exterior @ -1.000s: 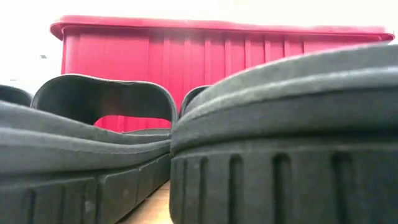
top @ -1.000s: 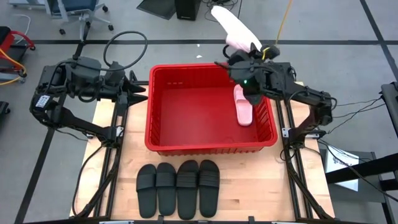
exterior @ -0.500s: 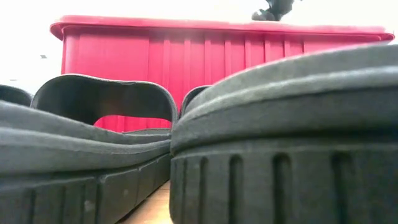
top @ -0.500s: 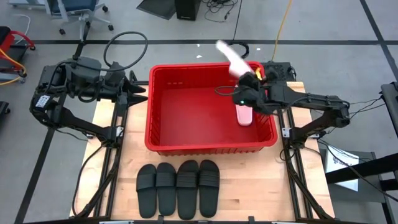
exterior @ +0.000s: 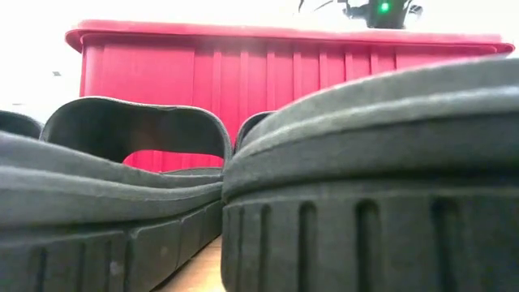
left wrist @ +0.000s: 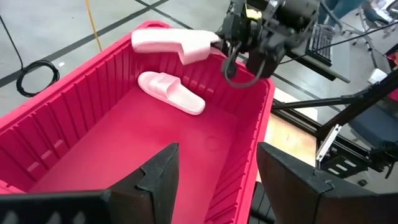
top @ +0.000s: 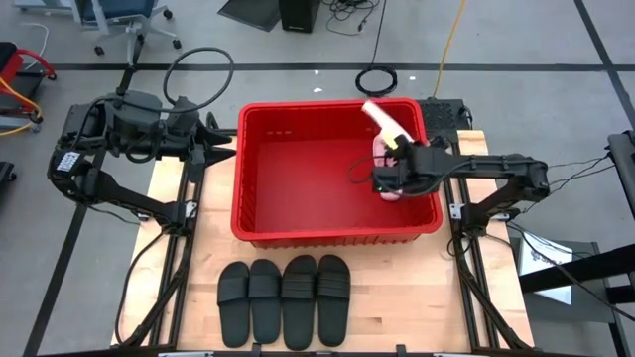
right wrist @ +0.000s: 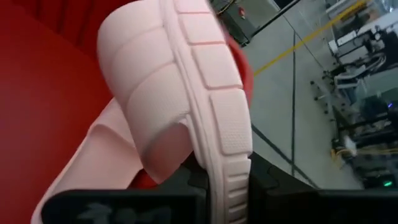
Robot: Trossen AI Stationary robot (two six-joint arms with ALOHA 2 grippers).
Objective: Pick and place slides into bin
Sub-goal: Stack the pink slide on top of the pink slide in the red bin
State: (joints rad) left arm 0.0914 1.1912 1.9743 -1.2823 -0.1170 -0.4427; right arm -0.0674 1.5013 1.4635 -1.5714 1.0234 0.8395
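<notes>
The red bin (top: 260, 169) stands mid-table. One pale pink slide (left wrist: 171, 93) lies flat on the bin's floor by its right wall. My right gripper (top: 402, 157) is over the bin's right part, shut on the second pink slide (top: 382, 119), which sticks out toward the bin's far wall. Four black slides (top: 283, 297) lie side by side on the table in front of the bin. My left gripper (left wrist: 214, 186) waits open and empty at the bin's left side. My right gripper pinches the pink slide's sole (right wrist: 229, 177) between its two fingers, at the end beside the strap (right wrist: 149, 112). The sole runs on away from the fingers. The slide is lifted clear above the bin floor and the other pink slide, roughly level (left wrist: 168, 40).
The black slides fill the low view (exterior: 365, 162), with the bin's near wall (exterior: 284, 73) behind them. A black cable coil (top: 377, 77) lies on the floor beyond the bin. Bare table shows at the bin's left and right.
My right gripper has come down and toward the table's near edge, carrying the pink slide from beyond the bin's far rim to inside the bin's right part. The slide has tipped from steeply raised to nearly level. The gripper has stayed shut on it.
</notes>
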